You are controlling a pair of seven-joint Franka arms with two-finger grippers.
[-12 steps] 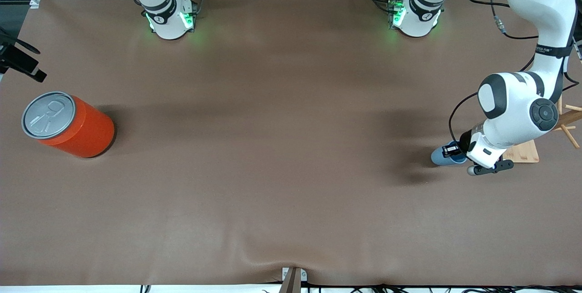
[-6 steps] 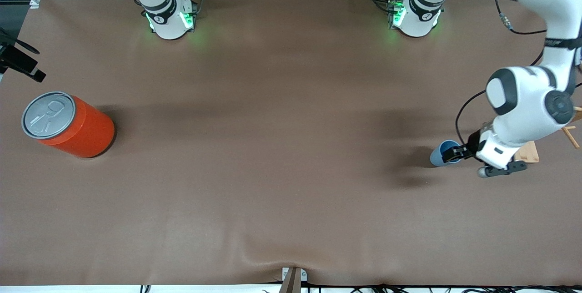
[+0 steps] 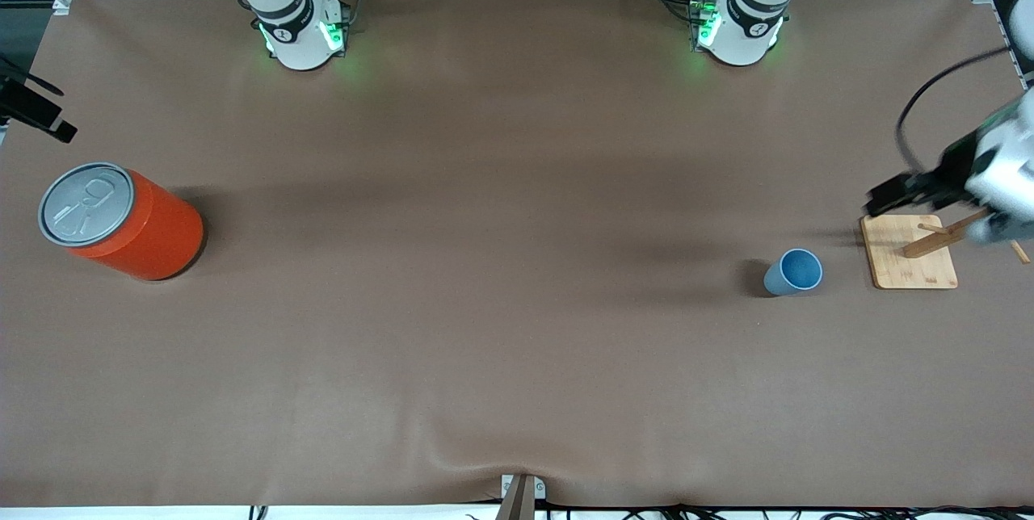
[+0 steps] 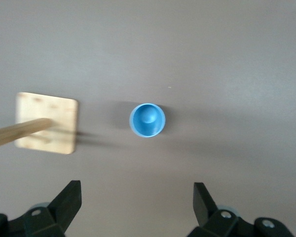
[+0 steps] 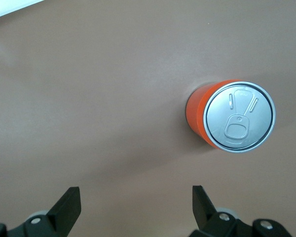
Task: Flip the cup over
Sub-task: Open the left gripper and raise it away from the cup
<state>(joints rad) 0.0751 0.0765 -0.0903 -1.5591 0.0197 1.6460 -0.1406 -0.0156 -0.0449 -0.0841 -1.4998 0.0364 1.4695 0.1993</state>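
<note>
The small light-blue cup [image 3: 793, 271] stands upright on the brown table, mouth up, its deeper blue inside showing. It is toward the left arm's end, beside a wooden stand. My left gripper [image 3: 893, 199] is up in the air over the edge of that stand, open and empty. In the left wrist view the cup [image 4: 147, 120] lies well apart from my open left gripper [image 4: 137, 193]. My right gripper [image 5: 135, 197] is open and empty, high above the table near the orange can [image 5: 232, 116], and waits.
The wooden stand [image 3: 909, 252] is a square board with a slanted peg; it also shows in the left wrist view [image 4: 47, 123]. The large orange can [image 3: 121, 221] with a grey pull-tab lid stands toward the right arm's end.
My left gripper has let go of the cup, risen and drawn back toward the left arm's end of the table. The cup stays upright where it was set. The right arm has not moved.
</note>
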